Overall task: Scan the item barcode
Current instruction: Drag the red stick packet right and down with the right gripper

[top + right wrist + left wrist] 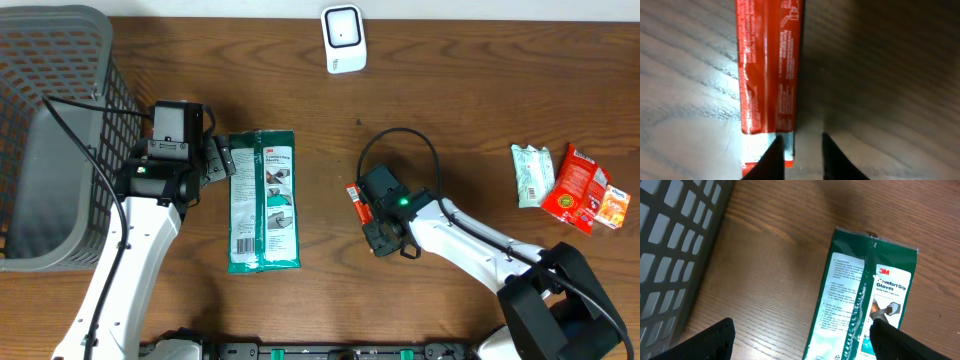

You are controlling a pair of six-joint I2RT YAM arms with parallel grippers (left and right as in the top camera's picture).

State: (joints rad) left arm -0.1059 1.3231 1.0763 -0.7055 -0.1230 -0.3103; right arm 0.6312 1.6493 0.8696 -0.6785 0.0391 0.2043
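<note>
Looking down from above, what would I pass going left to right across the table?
Grey basket → green glove packet → white scanner → white-and-green packet → red packet → small orange packet.

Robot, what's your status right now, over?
Left claw wide open at glove packet edge. Right claw barely open over red stick packet, not gripping. Scanner at far edge, nothing in between.

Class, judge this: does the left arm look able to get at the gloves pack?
Probably yes: the open left gripper hangs at the edge of the gloves pack, and nothing covers it.
</note>
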